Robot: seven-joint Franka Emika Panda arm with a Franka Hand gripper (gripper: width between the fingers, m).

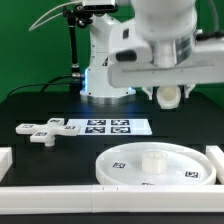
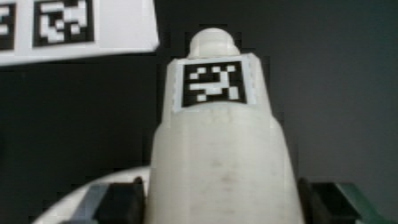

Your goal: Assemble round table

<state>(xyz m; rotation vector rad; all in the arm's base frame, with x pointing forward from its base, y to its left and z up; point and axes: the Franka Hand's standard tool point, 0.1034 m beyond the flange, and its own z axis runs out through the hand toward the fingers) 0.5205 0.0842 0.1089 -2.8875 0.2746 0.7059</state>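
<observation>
- Item 1, leg (image 1: 170, 96): qty 1, short white cyl. It is hanging in the gripper (image 1: 168, 88), clear of the table (image 1: 40, 105). In the exterior view it is showing higher up than the disc's far rim, toward that view's right, apart from the disc.
- Leg, wrist view (image 2: 214, 130): it is running down the middle of the frame with its rounded tip pointing away from the cam. 1 sq. b/w tag is showing near the tip.
- Gripper (image 2: 222, 203): qty 1. It is clamping the leg's near end, with dark fingers (image 2: 118, 202) pressing on both sides and the jaws only partly apart, at leg width.
- Item 2, round disc (image 1: 112, 160): qty 1, rimmed. It is lying flat at the front of the table with 1 raised hub at its centre. Several tags are showing on it; exact no. is not readable.
- Item 3, cross-shaped base piece (image 1: 40, 131): qty 1. It is lying flat toward the exterior view's left, well apart from the disc, just beside the marker board (image 1: 105, 127).
- Marker board: qty 1, lying flat behind the disc, with at least 4 tags showing.
- Border rails (image 1: 90, 196): 3 white lengths are showing, at the front and both sides.
- Arm (image 1: 150, 40): qty 1, white, reaching over the scene from the back.
</observation>
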